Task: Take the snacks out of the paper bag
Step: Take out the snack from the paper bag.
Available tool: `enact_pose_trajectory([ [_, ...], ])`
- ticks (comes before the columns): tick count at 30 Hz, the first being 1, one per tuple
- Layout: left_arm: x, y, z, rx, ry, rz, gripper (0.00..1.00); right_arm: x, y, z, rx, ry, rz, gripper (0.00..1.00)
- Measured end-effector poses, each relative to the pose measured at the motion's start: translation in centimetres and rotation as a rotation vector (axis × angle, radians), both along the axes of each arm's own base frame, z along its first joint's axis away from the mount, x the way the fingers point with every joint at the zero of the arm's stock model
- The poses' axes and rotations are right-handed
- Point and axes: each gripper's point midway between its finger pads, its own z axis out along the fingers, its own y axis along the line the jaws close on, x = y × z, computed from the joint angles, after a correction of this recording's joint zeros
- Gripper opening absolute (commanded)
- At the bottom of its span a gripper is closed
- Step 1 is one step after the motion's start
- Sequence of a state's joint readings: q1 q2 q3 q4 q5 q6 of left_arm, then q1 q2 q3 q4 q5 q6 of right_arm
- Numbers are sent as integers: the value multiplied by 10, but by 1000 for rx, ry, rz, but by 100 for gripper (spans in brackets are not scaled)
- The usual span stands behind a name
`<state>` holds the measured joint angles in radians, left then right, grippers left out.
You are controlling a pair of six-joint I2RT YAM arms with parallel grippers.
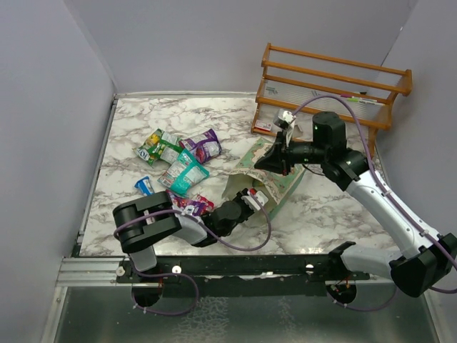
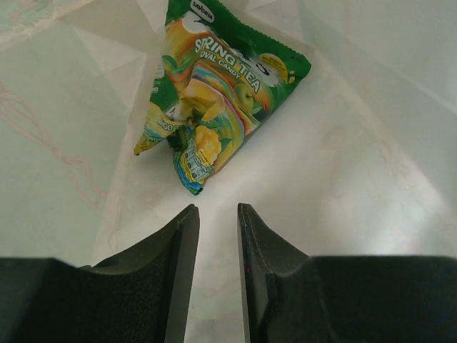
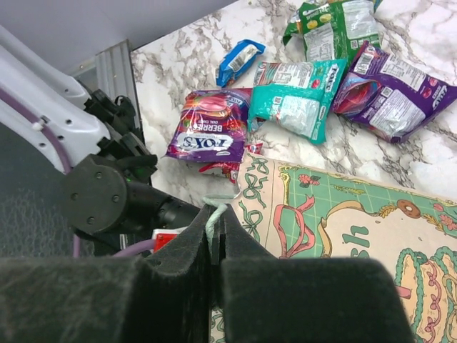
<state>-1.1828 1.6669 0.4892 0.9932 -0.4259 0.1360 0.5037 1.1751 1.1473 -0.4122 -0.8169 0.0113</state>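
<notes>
Snacks point(image 1: 184, 175): several shiny crinkly packets lie loose on the white marbled table point(image 1: 143, 114); one green crinkly packet point(image 2: 221, 86) is inside the pale mint-green paper bag point(image 1: 285, 187).
Bag: on its side mid-table, mouth toward your left arm.
Right gripper point(image 3: 216, 214): clamped on the bag's rim (or cord), lifting the mouth.
Left gripper point(image 2: 218, 209): inside, jaws narrowly apart, empty, just short of that packet.

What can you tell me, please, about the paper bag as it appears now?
The bag is pale mint-green paper printed with bows, white inside. It lies tilted on the marble table, mouth toward the left arm. The right gripper is shut on its rim, holding it up; the left gripper reaches into the mouth, where a green packet lies.
</notes>
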Motion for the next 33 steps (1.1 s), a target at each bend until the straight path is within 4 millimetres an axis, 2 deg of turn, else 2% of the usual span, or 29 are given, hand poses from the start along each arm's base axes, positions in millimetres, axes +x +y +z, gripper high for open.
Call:
enact_pose_trajectory([
  [4, 10, -3, -10, 6, -34, -13, 31, -1, 0, 2, 5, -4, 7, 2],
  [7, 16, -8, -7, -28, -60, -38, 34, -2, 0, 2, 6, -4, 11, 2],
  [12, 33, -17, -12, -36, -96, -50, 53, -4, 1, 3, 10, -2, 22, 2],
  [15, 42, -23, -12, -32, -120, -56, 60, -5, 1, 4, 14, -3, 28, 2],
  [22, 70, -32, -24, -26, -156, -29, 65, -6, 2, 16, 30, -24, 39, 2],
  [24, 80, -34, -32, -16, -157, -19, 62, -6, 2, 16, 30, -26, 39, 2],
  [25, 84, -34, -36, -10, -157, -16, 57, -6, 2, 17, 31, -25, 40, 2],
  [28, 98, -43, -46, 9, -152, -20, 38, -7, 2, 17, 30, -23, 42, 2],
  [31, 105, -53, -47, 30, -144, -34, 17, -7, 2, 18, 30, -22, 42, 2],
  [33, 106, -57, -47, 41, -140, -45, 11, -8, 2, 20, 33, -27, 42, 2],
])
